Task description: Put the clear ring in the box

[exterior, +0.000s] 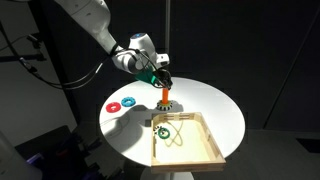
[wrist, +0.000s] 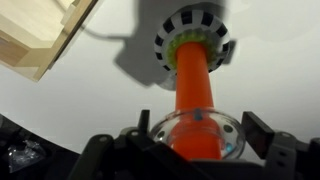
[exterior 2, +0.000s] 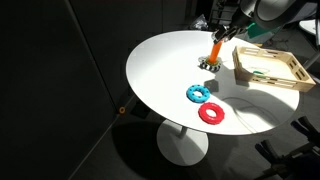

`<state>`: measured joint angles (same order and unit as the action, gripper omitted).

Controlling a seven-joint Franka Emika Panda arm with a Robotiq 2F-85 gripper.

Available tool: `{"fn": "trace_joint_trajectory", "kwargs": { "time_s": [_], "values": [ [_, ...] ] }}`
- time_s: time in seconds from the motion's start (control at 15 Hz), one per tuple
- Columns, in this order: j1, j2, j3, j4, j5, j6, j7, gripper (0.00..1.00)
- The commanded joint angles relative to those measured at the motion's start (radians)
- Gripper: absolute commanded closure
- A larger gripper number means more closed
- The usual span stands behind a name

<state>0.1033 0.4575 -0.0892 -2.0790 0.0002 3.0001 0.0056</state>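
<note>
high on the orange peg (wrist: 193, 85), the gripper (wrist: 202, 132) is pinching the clear ring (wrist: 228, 136) from both sides, or so it seems, since the contact is lying partly out of sight. the ring is sitting threaded on the peg, well above the green ring (wrist: 190, 45) at its base. the step is calling for a straight, untilted rise along the peg until the ring is clearing the tip, then a short carry to the box (exterior: 195, 145) lying near the peg on the white table (exterior: 215, 105).
</note>
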Motion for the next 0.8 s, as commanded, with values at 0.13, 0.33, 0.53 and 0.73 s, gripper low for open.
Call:
{"fn": "trace_joint_trajectory", "kwargs": {
  "time_s": [0.13,0.33,0.53,0.73],
  "values": [
    [0.042,-0.122,-0.064,-0.076,-0.055,0.001,0.084,0.35],
    [0.081,-0.16,-0.113,-0.099,-0.05,-0.002,0.097,0.35],
    [0.119,-0.198,-0.174,-0.135,-0.067,-0.023,0.121,0.35],
    [0.159,-0.23,-0.25,-0.176,-0.108,-0.052,0.153,0.35]
  ]
}}
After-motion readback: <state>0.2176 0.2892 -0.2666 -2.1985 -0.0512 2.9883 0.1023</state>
